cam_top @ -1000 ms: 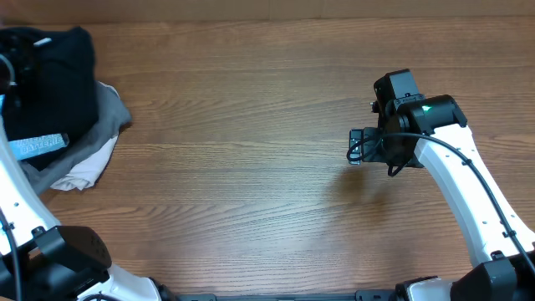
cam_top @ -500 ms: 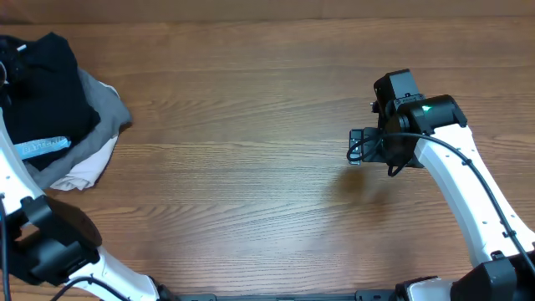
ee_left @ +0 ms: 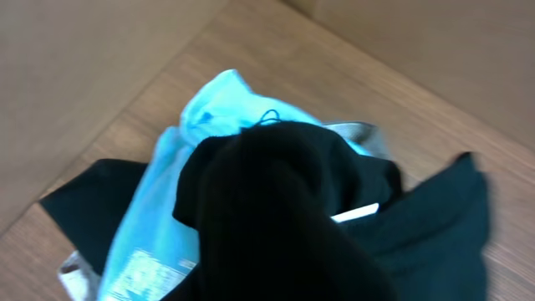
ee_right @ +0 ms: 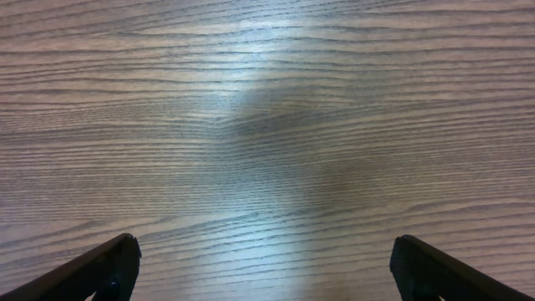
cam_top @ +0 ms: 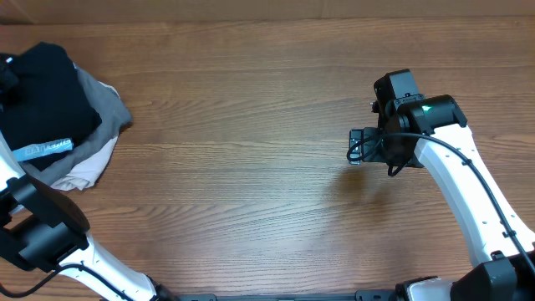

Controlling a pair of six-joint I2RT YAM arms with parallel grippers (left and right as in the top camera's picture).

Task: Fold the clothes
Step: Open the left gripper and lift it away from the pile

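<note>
The black T-shirt (cam_top: 42,96) lies bunched on top of a pile of clothes at the table's far left. My left gripper (cam_top: 7,79) is at the left edge of the overhead view, against the shirt. In the left wrist view the black fabric (ee_left: 284,217) rises in a bunch up to the camera and hides the fingers, which are opening to let it go. A small white strip (ee_left: 355,213) shows on it. My right gripper (cam_top: 359,146) hangs over bare table at the right, open and empty, with its fingertips (ee_right: 117,267) wide apart.
Under the black shirt lie a light blue printed shirt (cam_top: 42,149), also in the left wrist view (ee_left: 167,226), a grey garment (cam_top: 104,109) and a white garment (cam_top: 88,167). The wooden table (cam_top: 251,167) stretches between the pile and the right arm.
The black shirt has been lowered onto the pile, and the left arm has swung further to the left edge. The right arm has not moved.
</note>
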